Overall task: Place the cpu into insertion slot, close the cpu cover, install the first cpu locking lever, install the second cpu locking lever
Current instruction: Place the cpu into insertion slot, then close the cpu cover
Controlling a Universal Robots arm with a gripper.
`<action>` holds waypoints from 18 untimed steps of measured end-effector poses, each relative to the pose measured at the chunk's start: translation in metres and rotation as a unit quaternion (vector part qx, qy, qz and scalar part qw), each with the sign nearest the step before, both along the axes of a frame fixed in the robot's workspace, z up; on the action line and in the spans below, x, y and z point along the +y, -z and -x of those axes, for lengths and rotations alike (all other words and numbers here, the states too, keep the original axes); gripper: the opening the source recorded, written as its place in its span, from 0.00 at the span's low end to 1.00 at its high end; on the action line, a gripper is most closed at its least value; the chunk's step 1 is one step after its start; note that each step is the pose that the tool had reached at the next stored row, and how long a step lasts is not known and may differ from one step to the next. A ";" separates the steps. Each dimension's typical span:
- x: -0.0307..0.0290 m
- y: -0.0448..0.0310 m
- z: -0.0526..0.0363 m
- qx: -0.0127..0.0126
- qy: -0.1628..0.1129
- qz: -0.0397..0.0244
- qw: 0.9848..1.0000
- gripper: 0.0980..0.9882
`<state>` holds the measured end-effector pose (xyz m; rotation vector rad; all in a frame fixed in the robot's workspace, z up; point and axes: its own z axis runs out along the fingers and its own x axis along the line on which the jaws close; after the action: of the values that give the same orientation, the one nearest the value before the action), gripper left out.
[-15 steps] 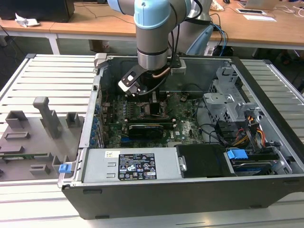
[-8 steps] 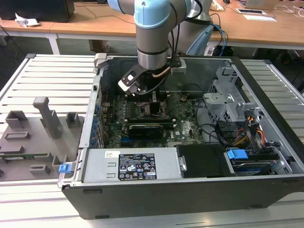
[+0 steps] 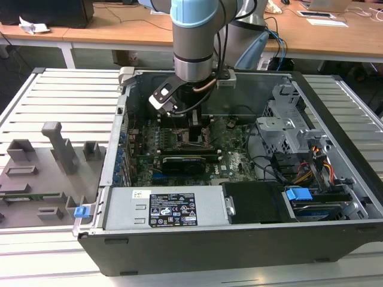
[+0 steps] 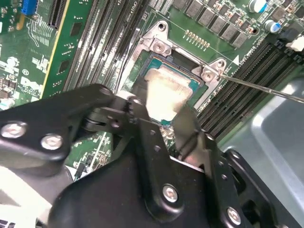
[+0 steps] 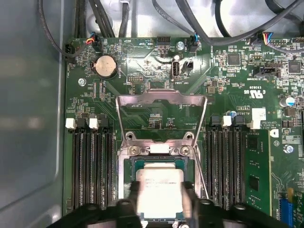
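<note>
The cpu [image 5: 159,189], a small pale silver square, sits in the insertion slot [image 5: 129,167] on the green motherboard. My gripper [image 5: 160,199] is open around it, with one black finger [image 5: 131,195] beside each of two opposite edges. In the second wrist view the cpu [image 4: 164,90] lies between the fingers [image 4: 190,128], inside the socket frame. The cpu cover [image 5: 161,98] stands swung open beyond the socket. A thin locking lever [image 4: 266,88] sticks out from one socket corner. In the exterior view my gripper [image 3: 194,133] reaches down inside the open computer case.
Memory slots [image 5: 90,166] flank the socket on both sides. A long black card [image 3: 188,161] lies nearer the case front, then the power supply [image 3: 161,209]. A drive cage [image 3: 293,128] and cables fill the exterior view's right. A grey fixture tray [image 3: 48,173] sits outside the case.
</note>
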<state>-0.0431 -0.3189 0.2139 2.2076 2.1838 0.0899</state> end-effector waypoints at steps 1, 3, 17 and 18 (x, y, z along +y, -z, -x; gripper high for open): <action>0.0000 -0.0009 -0.0005 0.002 0.000 0.000 1.000 0.35; 0.0000 -0.0033 -0.0011 0.006 0.000 0.000 1.000 0.28; 0.0000 -0.0147 -0.0013 0.009 0.000 0.000 1.000 0.01; 0.0000 -0.0158 -0.0013 0.009 0.000 0.000 1.000 0.01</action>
<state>-0.0418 -0.3189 0.2297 2.2169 2.1927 0.0706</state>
